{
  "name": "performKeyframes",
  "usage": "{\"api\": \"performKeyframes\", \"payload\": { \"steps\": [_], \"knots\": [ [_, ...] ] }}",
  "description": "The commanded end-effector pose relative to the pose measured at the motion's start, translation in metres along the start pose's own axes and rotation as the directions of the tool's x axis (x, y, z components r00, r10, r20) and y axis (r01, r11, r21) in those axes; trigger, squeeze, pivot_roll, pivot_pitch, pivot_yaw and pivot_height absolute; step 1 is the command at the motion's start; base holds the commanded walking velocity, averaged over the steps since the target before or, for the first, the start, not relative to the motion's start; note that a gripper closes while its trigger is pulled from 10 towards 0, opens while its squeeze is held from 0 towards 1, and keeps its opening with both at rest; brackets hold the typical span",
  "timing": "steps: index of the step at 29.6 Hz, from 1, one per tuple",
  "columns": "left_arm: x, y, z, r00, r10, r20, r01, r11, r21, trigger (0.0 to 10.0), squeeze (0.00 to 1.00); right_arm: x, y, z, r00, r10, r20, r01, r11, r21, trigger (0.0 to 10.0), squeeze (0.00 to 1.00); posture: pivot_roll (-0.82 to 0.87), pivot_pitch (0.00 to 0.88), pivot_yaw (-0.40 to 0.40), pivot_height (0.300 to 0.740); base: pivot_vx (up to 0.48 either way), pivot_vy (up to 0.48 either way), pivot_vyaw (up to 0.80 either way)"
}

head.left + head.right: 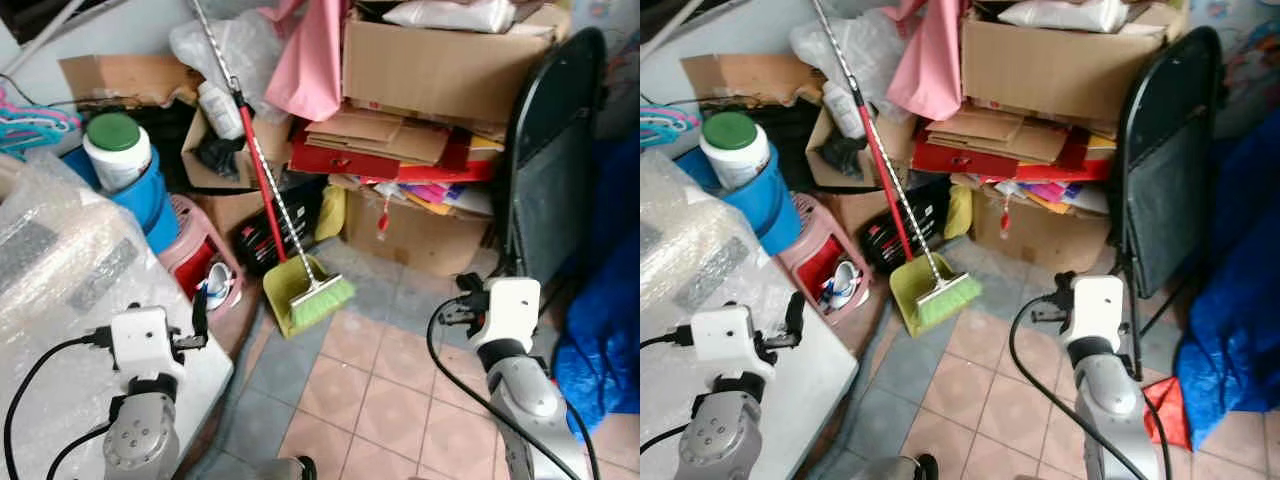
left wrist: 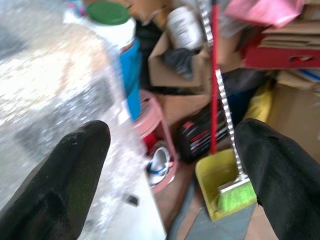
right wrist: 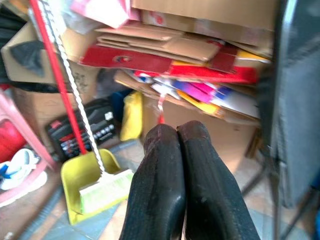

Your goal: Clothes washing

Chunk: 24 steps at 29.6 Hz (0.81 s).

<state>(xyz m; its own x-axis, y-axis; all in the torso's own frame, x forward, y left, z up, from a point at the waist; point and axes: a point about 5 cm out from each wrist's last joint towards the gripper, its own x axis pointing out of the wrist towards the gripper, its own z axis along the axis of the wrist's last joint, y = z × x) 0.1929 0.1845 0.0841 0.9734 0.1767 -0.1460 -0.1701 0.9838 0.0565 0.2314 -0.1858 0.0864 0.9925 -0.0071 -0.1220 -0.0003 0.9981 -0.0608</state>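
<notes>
Left gripper hovers over the plastic-wrapped white surface, fingers spread wide, empty. Right gripper pinched closed on nothing, near the green broom and yellow dustpan.

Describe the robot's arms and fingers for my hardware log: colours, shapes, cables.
Both arms are silver metal with rounded joints, each topped by a boxy white wrist housing. A black cable loops out from each wrist. The left gripper and right gripper each carry two long, thick, rounded black fingers with a matte, slightly textured surface.

left pincer spread, right pincer closed
</notes>
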Motion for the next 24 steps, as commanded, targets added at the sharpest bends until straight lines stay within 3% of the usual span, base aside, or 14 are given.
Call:
{"api": "performKeyframes", "payload": {
  "steps": [1,14,19,24],
  "knots": [
    [-0.003,0.003,-0.002,1.0,0.015,-0.02,-0.015,1.0,0.004,10.0,0.0,-0.001,0.004,0.0,1.0,0.015,0.003,-0.015,1.0,-0.002,10.0,0.0,-0.02,0.0,0.095,0.74,0.0,0.0,0.8],
    [-0.008,0.0,-0.006,0.998,0.03,-0.055,-0.028,0.999,0.033,10.0,0.0,0.003,0.002,-0.002,1.0,0.009,0.006,-0.009,1.0,-0.005,10.0,0.0,-0.01,0.0,0.117,0.74,0.0,0.0,0.8],
    [-0.007,0.002,-0.007,0.997,0.026,-0.069,-0.023,0.999,0.042,10.0,0.0,0.001,0.015,-0.007,0.999,0.034,-0.006,-0.033,0.999,0.02,10.0,0.0,0.01,0.0,0.105,0.74,0.0,0.0,0.8],
    [-0.001,0.002,-0.001,0.999,0.04,-0.024,-0.039,0.999,0.024,10.0,0.0,0.004,0.005,-0.006,1.0,0.013,-0.002,-0.013,1.0,0.025,10.0,0.0,0.02,0.0,0.064,0.74,0.0,0.0,0.59]
  ]
}}
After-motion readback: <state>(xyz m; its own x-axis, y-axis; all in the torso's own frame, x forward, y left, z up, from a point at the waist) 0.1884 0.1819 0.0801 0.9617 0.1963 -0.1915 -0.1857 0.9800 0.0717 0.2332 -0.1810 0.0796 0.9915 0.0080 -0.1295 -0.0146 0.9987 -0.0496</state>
